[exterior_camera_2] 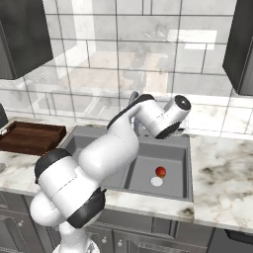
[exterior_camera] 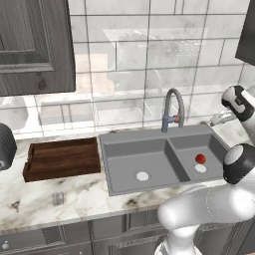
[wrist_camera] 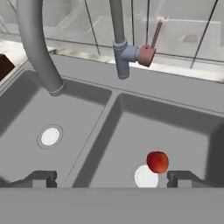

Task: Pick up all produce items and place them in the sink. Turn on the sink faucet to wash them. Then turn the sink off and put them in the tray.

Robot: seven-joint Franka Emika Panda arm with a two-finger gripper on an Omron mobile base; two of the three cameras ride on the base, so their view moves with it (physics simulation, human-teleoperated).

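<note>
Tomato: we see the small glossy red fruit (exterior_camera: 200,158) sitting in the smaller basin, right at the rim of that basin's pale drain (exterior_camera: 200,168), touching or just overlapping its edge from where we look.
Tomato from the hand: it (wrist_camera: 157,161) sits low in the hand view, just above and right of the drain (wrist_camera: 145,176), close to the right fingertip.
Sink: the matte grey double-basin sink (exterior_camera: 149,141) is set into the marble counter (exterior_camera: 45,199); the larger basin holds only its own drain (exterior_camera: 142,176).
Faucet: the grey gooseneck faucet (exterior_camera: 172,108) rises at the back rim, spout curling over the divider toward the larger basin; in the hand view its handle (wrist_camera: 148,49) with the reddish end points up and to the right.
Gripper: we've got the gripper (wrist_camera: 111,178) spread wide, nothing between the fingertips, hanging above the sink and looking down into both basins; it touches neither fruit nor faucet.
Arm: the white arm (exterior_camera_2: 104,158) arches across the sink in the right base view.
Tray: the dark brown wooden tray (exterior_camera: 62,158) lies on the counter just left of the sink, nothing in it.
Backdrop: pale tiled wall (exterior_camera: 149,60) behind, dark cabinet (exterior_camera: 35,45) up left.
</note>
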